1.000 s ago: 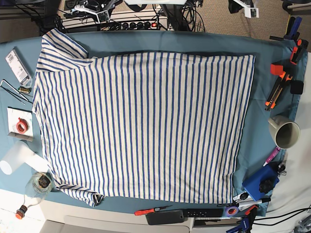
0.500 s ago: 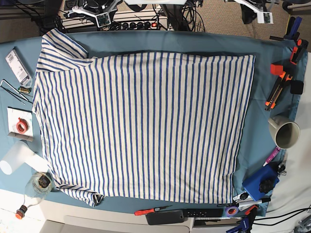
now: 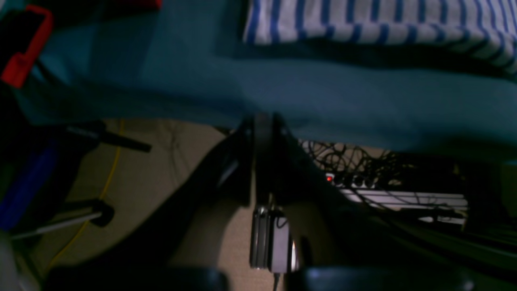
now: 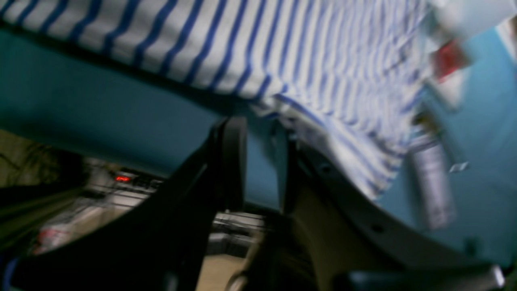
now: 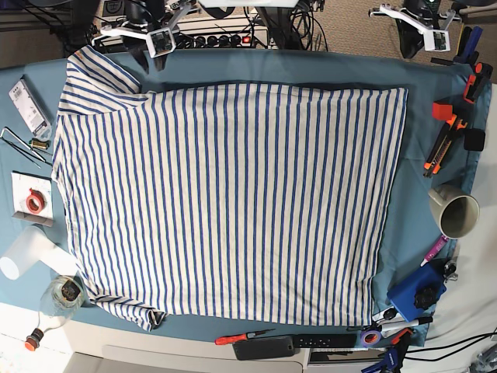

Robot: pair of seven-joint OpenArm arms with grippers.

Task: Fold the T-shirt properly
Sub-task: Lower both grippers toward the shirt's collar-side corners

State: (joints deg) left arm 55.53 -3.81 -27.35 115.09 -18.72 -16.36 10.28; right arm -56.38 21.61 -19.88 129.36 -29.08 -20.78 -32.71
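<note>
While the striped T-shirt [image 5: 229,198] lies spread flat across the middle of the teal tablecloth [image 5: 272,66], both arms hang beyond the table's far edge. At eleven o'clock, the right gripper [image 4: 260,133] stands parted and empty near the sleeve. At one o'clock, the left gripper [image 3: 262,121] is clenched on nothing. A mug [image 5: 454,211] sits at three o'clock.

The white, blue-striped T-shirt [image 5: 229,202] lies spread flat, one sleeve folded under.

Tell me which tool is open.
The right tool, near the shirt's sleeve: a gap shows between its fingers. The left tool's fingers are pressed together.
</note>
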